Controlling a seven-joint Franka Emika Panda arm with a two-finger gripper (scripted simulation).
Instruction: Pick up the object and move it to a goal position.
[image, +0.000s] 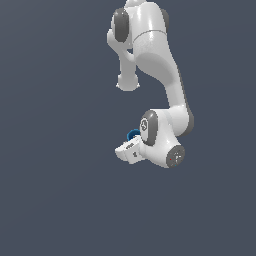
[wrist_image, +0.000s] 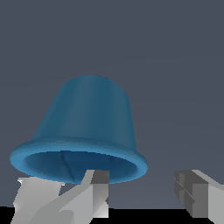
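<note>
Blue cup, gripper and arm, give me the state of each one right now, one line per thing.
Cup: standing upright, open rim up, off-centre by one finger rather than between the two.
Gripper: open, fingers spread apart, nothing clamped.
Arm: bent down low, its wrist hiding most of the cup in the exterior view.

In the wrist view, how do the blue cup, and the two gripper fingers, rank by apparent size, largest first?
1. The blue cup, clearly the largest.
2 and 3. The finger at the cup's rim and the other finger look alike. The picture edge cuts both, so I do not rank them.
</note>
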